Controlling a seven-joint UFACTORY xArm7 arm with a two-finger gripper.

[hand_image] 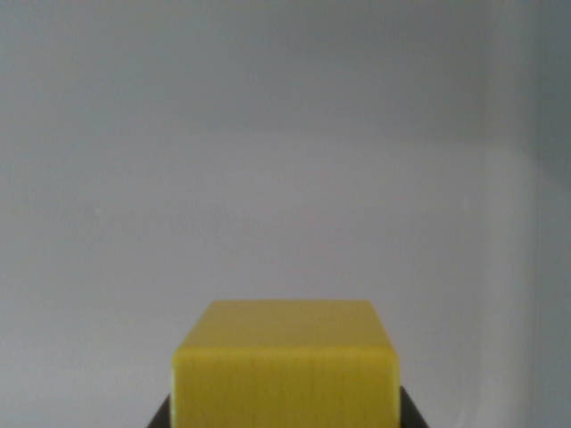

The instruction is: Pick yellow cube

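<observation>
A plain yellow cube (284, 370) is seen between dark claw (285, 417) tips; whether it is gripped cannot be told.

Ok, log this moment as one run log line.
object: yellow cube, wrist view bottom centre | gripper: dark parts flank cube, state unclear | surface: plain grey

Yellow cube (285, 366) cut off at bottom edge; end effector mostly hidden behind it.
</observation>
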